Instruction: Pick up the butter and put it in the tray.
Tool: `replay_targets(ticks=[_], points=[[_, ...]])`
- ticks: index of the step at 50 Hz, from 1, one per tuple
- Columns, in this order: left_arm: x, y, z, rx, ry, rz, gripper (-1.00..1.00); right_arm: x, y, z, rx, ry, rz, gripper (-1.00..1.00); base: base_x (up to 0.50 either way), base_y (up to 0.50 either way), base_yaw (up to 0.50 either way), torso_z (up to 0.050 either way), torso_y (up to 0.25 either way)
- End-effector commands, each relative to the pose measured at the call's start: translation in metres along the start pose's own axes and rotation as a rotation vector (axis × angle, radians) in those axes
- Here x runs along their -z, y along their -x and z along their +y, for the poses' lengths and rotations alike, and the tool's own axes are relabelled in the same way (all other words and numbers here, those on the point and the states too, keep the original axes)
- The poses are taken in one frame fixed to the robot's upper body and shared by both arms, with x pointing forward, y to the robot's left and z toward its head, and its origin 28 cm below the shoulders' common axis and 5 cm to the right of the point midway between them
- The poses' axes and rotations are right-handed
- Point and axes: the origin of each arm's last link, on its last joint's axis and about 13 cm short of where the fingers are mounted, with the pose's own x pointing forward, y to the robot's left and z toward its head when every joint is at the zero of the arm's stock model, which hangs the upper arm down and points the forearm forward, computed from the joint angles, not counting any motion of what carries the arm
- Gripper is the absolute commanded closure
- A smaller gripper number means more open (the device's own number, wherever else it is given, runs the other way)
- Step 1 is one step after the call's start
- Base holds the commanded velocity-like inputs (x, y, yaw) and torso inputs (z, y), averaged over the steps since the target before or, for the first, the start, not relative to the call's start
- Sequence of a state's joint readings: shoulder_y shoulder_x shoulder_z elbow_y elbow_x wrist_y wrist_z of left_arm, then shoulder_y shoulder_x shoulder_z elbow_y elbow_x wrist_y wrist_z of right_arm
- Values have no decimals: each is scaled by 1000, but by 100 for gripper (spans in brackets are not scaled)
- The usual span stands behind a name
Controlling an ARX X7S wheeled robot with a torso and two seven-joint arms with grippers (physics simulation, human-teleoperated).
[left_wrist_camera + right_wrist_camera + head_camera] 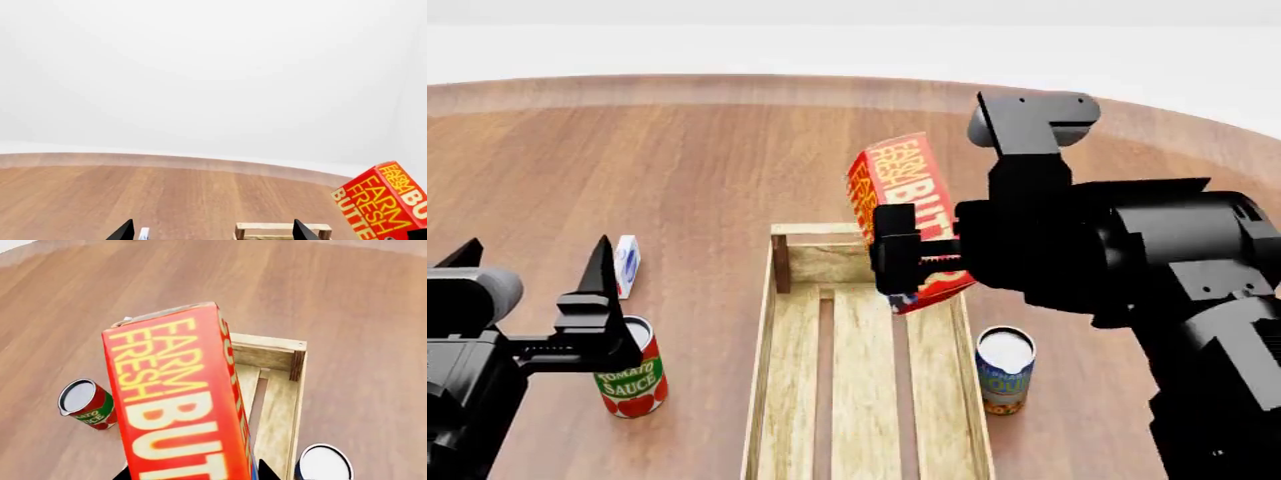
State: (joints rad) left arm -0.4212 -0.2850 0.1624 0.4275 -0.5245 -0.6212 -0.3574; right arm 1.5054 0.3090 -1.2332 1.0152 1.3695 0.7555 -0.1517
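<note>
The right gripper point(905, 262) is clamped on the butter point(897, 195), pinching its lower end; the carton rises tilted from the jaws toward 11 o'clock. It hangs over the far end of the tray point(771, 385), above the slats. At 9 o'clock, well apart, the left gripper point(534, 262) stands spread, grasping nothing.

A round-edged wooden surface point(694, 170) of warm brown planks fills the scene, under even light; behind it rises a plain white wall point(213, 70).
</note>
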Motion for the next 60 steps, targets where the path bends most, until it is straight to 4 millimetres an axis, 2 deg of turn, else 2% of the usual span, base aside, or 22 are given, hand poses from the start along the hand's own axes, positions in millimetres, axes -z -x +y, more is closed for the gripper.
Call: replay_targets(ticks=[1,12,19,48,60], points=[[0,0,-3,9,2,2,-100,-8,-24,15,65,-1,-91,100,0,0,0,0,0],[2,1,-4,13,1,4,-100,7,-43,32,45,-22,-75,100,0,0,0,0,2],[2,0,-5,17,-1,5,-100,22,-51,32,24,-42,-54,100,0,0,0,1,0],[2,0,-1,8,8,6,-100,67,-66,37,-30,-102,129,100,0,0,0,0,1],[4,0,-1,7,9,11,-100,75,-67,38,-38,-126,176,100,0,0,0,1,1]])
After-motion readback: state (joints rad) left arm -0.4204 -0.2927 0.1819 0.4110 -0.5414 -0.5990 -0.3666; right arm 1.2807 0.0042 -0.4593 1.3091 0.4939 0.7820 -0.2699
